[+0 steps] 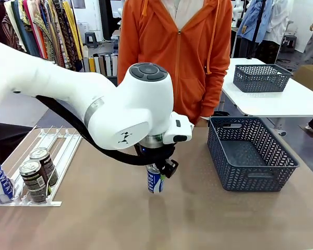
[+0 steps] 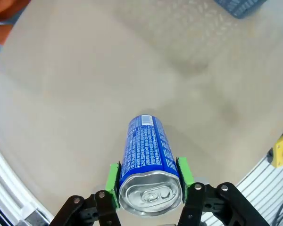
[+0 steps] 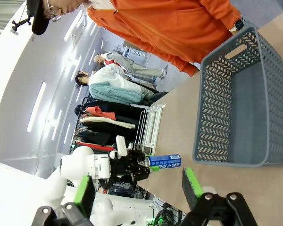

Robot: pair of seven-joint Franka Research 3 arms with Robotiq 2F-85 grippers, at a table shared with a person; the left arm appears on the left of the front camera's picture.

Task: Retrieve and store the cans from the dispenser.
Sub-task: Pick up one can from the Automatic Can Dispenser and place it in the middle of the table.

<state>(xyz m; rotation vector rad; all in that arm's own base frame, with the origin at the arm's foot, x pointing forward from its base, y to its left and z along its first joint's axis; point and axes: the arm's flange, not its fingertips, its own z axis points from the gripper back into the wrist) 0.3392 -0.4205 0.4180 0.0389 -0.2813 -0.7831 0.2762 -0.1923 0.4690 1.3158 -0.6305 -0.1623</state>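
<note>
My left gripper (image 1: pixel 157 171) is shut on a blue can (image 1: pixel 155 182) with white lettering, held upright by its top just over the middle of the table. In the left wrist view the green pads (image 2: pixel 114 180) clamp both sides of the blue can (image 2: pixel 148 157) below its silver top. The white dispenser (image 1: pixel 60 143) lies at the table's left edge; a blue can (image 1: pixel 0 182) and two dark cans (image 1: pixel 34 180) stand at its near end. My right gripper (image 3: pixel 137 188) stands open with nothing between its fingers, looking at the held can (image 3: pixel 164 161) from a distance.
A dark blue lattice basket (image 1: pixel 250 179) sits at the table's right, also seen as the basket (image 3: pixel 212 122) in the right wrist view. A person in an orange hoodie (image 1: pixel 172 47) stands at the far side. A second basket (image 1: pixel 261 78) rests on a white table behind.
</note>
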